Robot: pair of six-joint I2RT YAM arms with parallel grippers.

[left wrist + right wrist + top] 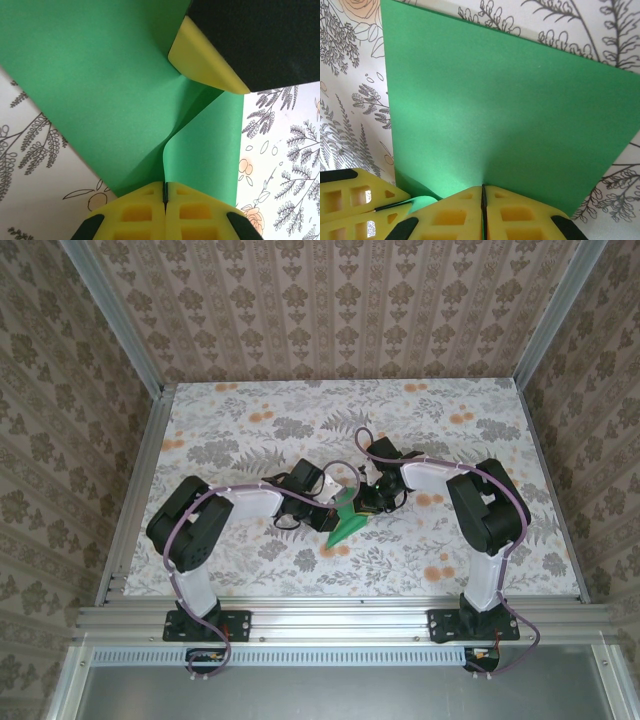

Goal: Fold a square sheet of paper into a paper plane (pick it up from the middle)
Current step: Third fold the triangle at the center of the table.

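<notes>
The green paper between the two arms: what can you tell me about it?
The green paper is thin, plain, bright and matte, sitting mid-table over the floral tabletop. It is partly folded, with overlapping layers and a raised ridge buckling up. From above it tapers toward the near edge. The left claw and right claw each pinch an edge, close together.

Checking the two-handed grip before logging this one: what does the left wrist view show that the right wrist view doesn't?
Left wrist: the paper buckled into a raised fold above the left gripper, shut on it. Right wrist: a flat, smooth stretch ahead of the right gripper, slightly open around the paper. Both: green paper, floral table, the other gripper's yellow finger.
</notes>
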